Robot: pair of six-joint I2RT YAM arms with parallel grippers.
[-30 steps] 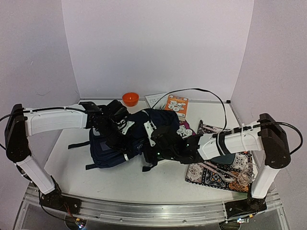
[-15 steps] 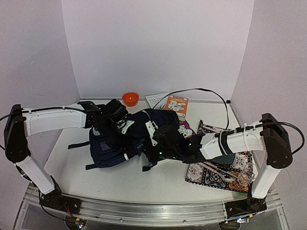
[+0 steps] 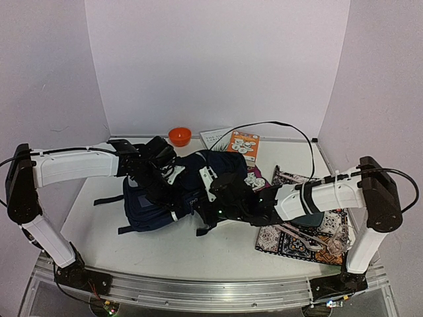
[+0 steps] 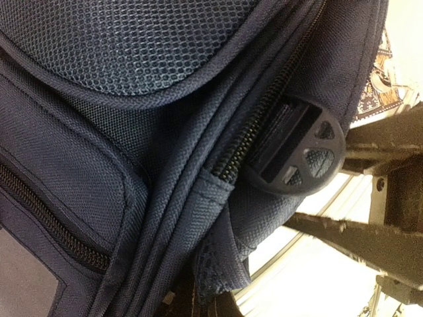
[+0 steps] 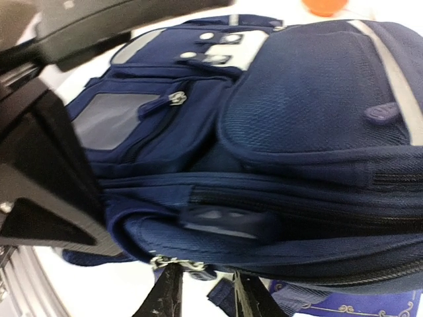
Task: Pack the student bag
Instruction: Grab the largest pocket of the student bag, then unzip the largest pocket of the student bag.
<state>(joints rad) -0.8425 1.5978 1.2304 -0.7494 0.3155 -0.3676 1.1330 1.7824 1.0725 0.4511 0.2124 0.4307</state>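
Note:
The navy-blue student bag [image 3: 158, 205] lies on its side in the middle of the table. My left gripper [image 3: 173, 177] is at its near edge. In the left wrist view it [image 4: 206, 298] is shut on a fold of the bag's fabric [image 4: 218, 264] beside the zip. A black round plastic piece [image 4: 301, 155] shows at the zip opening. My right gripper [image 3: 213, 198] is at the bag's near right side. In the right wrist view it [image 5: 206, 296] is open just under the bag's lower edge [image 5: 218, 238], with a silver zip pull [image 5: 175, 263] at its left fingertip.
A patterned mat [image 3: 277, 239] with a spoon [image 3: 301, 239] lies at the right. An orange bowl [image 3: 179, 136], white paper [image 3: 215, 137] and an orange booklet [image 3: 243, 144] lie at the back. A black cable [image 3: 277, 125] arcs over them. Black straps [image 3: 106, 199] trail left.
My right gripper has shifted a little to the right along the bag. The left arm and the bag have hardly moved.

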